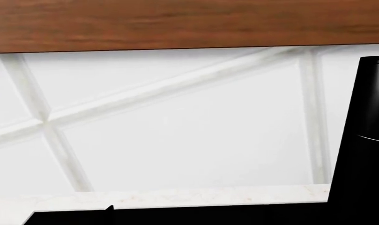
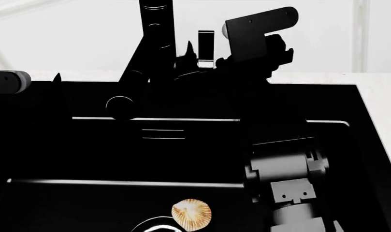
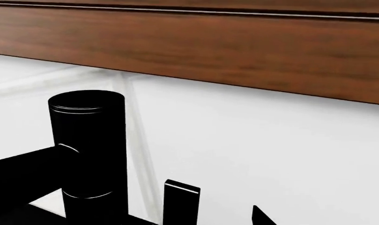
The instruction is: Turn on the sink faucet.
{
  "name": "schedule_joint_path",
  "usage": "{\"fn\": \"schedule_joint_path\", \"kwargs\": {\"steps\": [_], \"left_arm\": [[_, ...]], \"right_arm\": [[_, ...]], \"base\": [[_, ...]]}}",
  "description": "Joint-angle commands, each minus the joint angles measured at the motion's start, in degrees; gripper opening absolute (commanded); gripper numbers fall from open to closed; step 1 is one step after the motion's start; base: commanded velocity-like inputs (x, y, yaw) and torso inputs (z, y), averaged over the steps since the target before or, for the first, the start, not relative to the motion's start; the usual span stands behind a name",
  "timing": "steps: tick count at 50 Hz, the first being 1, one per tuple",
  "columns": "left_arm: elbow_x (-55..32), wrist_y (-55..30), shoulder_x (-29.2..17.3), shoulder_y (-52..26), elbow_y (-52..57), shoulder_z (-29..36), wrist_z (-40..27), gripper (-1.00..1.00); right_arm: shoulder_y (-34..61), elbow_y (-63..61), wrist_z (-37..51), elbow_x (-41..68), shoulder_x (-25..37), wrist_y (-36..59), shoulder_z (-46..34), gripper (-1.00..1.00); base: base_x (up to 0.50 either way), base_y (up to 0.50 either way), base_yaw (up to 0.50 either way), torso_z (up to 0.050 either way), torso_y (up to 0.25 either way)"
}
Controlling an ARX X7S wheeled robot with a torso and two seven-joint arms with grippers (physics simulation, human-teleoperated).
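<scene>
The sink faucet is a matte black upright tap at the back of the sink. Its spout slopes down to a round nozzle. Its flat side lever stands to the right of the body. My right gripper is at the lever. In the right wrist view the lever stands between the faucet body and one fingertip, which is apart from it; the jaws look open. My left gripper is low at the sink's far left, and one of its fingertips shows well off centre.
A tan scallop shell lies by the ringed drain in the basin. An overflow slot is in the back wall. The white marble-look counter and a tiled wall lie behind, under a wooden cabinet. The faucet body stands beside my right gripper.
</scene>
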Motion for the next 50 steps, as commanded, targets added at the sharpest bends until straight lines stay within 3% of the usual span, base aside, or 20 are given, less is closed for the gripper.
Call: {"fn": "schedule_joint_path", "kwargs": {"steps": [1, 27, 43, 50], "left_arm": [[-0.23, 0.14, -0.49, 0.72, 0.64, -0.01, -0.03, 1.00], [-1.02, 1.63, -0.80, 1.57, -0.15, -0.43, 0.49, 1.00], [-1.03, 2.41, -0.72, 1.67, -0.64, -0.61, -0.05, 1.00], [-1.73, 2.08, -0.69, 1.79, -0.26, -1.17, -0.38, 1.00]], "right_arm": [[10.84, 24.70, -2.55, 1.23, -3.81, -10.60, -2.10, 1.00], [12.16, 24.77, -0.56, 7.51, -3.86, -6.54, -6.95, 1.00], [13.94, 24.77, 0.46, 14.39, -3.87, -6.62, -13.47, 1.00], [15.50, 24.77, 0.81, 16.68, -3.87, -7.84, -15.85, 1.00]], "base": [[0.00, 0.00, 0.00, 0.000, 0.000], [0.00, 0.00, 0.00, 0.000, 0.000], [0.00, 0.00, 0.00, 0.011, -0.234], [0.01, 0.00, 0.00, 0.000, 0.000]]}}
